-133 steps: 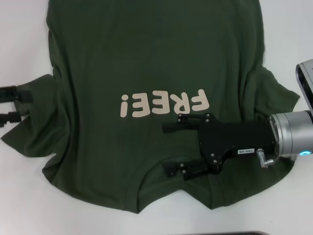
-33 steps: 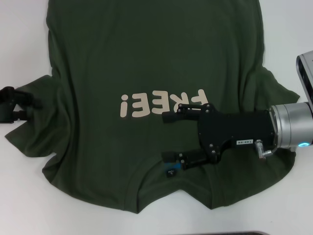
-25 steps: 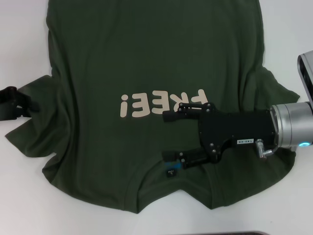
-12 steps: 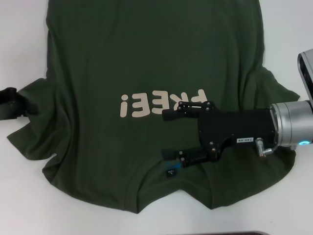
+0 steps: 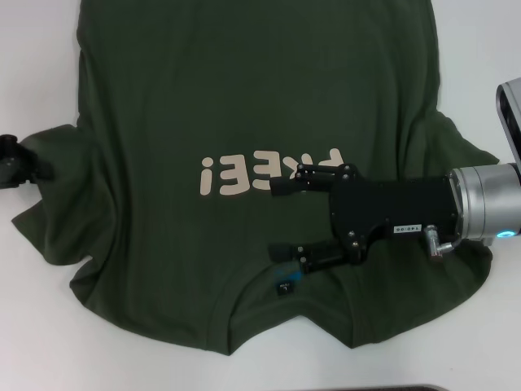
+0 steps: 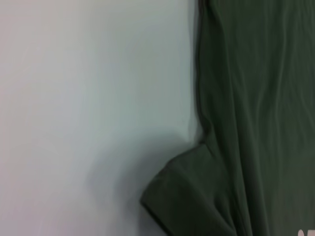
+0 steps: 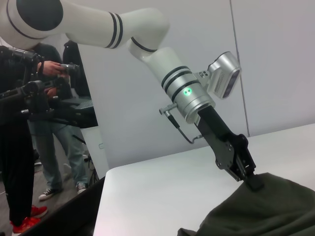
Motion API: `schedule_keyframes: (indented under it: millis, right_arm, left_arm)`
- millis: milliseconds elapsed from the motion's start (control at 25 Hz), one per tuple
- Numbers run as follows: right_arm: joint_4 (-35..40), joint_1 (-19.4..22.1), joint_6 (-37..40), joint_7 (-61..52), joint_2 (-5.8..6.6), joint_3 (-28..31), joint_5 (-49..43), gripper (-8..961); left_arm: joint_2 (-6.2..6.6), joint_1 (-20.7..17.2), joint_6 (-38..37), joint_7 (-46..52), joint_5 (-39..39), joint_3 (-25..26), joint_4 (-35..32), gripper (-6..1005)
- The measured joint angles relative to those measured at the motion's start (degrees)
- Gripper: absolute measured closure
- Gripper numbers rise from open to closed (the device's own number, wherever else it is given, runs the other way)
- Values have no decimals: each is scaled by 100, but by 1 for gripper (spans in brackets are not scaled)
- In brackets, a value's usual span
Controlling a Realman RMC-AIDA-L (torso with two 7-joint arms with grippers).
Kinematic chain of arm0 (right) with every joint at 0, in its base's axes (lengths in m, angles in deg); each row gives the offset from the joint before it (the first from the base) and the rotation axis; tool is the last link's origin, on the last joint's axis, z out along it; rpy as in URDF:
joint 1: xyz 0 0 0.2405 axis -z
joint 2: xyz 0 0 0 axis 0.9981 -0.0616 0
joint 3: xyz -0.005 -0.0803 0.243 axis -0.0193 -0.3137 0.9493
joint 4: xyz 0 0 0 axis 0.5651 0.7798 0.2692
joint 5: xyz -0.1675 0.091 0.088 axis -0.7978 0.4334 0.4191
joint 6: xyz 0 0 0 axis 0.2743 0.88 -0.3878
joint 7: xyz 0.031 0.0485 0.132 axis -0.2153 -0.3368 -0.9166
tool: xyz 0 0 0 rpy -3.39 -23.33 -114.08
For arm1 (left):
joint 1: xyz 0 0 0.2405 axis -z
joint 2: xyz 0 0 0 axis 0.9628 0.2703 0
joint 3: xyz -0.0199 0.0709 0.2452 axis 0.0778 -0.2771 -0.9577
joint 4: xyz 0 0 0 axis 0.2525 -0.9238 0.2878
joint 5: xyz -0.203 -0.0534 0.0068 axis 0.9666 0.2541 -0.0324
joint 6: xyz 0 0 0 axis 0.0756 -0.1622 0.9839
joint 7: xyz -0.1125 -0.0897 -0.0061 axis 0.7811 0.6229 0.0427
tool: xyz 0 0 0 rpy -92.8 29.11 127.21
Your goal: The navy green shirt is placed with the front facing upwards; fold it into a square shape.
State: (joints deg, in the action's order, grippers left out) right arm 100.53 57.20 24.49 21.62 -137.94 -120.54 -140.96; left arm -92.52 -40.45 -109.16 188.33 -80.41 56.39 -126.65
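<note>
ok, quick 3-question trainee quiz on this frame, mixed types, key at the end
1. True or false: the right end effector is over the navy green shirt with its fingers spread apart.
2. Where is the left end effector? A) at the shirt's sleeve B) at the collar C) on the chest lettering
3. Fill in: the cream print on the chest reads ____.

Key: 1 true; 2 A; 3 FREE!
</note>
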Motion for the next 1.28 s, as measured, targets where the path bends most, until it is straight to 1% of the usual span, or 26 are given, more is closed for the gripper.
schedule_keyframes:
  millis: [160, 200, 320, 480, 840, 1120, 1280]
  right_arm:
    - [0, 3, -1, 0, 0, 6, 0, 46]
    - [0, 3, -1, 0, 0, 9, 0, 46]
    - [0, -2, 0, 0, 0, 10, 0, 46]
    - [0, -2, 1, 0, 0, 10, 0, 47]
    - [13, -17, 2, 0, -9, 9, 8, 48]
    - [50, -18, -3, 0, -9, 9, 15, 49]
    - [64, -18, -4, 0, -9, 18, 17, 49]
  left_arm:
    - [16, -12, 3, 60, -43, 1, -80, 929]
    - [40, -29, 13, 109, -118, 0, -122, 929]
    - [59, -76, 44, 205, -238, 31, -238, 927]
    - [45, -142, 49, 233, -265, 211, -447, 920]
    - [9, -142, 324, 251, -233, 327, -472, 903]
    - [16, -151, 348, 284, -259, 401, -550, 890]
    - [46, -163, 323, 292, -263, 449, -599, 883]
